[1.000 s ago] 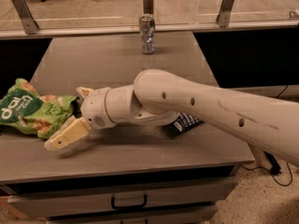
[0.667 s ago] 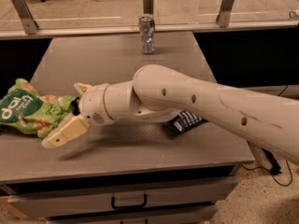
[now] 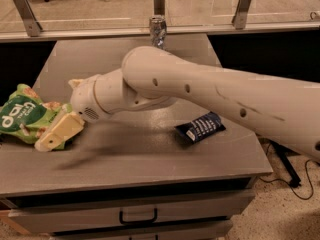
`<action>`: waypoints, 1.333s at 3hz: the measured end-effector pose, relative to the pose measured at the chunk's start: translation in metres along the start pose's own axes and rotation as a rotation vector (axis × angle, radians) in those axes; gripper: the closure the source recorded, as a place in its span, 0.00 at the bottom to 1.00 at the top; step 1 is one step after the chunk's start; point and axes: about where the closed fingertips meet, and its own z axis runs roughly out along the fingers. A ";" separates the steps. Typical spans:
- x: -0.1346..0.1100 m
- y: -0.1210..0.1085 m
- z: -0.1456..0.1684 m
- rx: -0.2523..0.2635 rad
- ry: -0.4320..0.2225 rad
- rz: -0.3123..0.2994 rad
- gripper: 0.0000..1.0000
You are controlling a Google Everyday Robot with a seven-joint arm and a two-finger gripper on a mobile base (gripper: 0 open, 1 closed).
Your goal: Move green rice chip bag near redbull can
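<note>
Well forward and left of the redbull can (image 3: 157, 29), the green rice chip bag (image 3: 22, 119) lies crumpled on the tabletop (image 3: 150, 159), its long axis running roughly sideways, away from the can. The pincer (image 3: 65, 109) sits at the bag's can-side end, spread wide, its lower finger (image 3: 55, 134) overlapping the bag with nothing clamped yet. The bag lies just beyond it, on the side away from the can.
</note>
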 end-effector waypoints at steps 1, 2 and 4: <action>0.004 -0.006 0.018 -0.001 0.065 0.002 0.00; 0.014 -0.005 0.029 -0.004 0.113 0.024 0.00; 0.024 -0.003 0.041 -0.022 0.140 0.032 0.41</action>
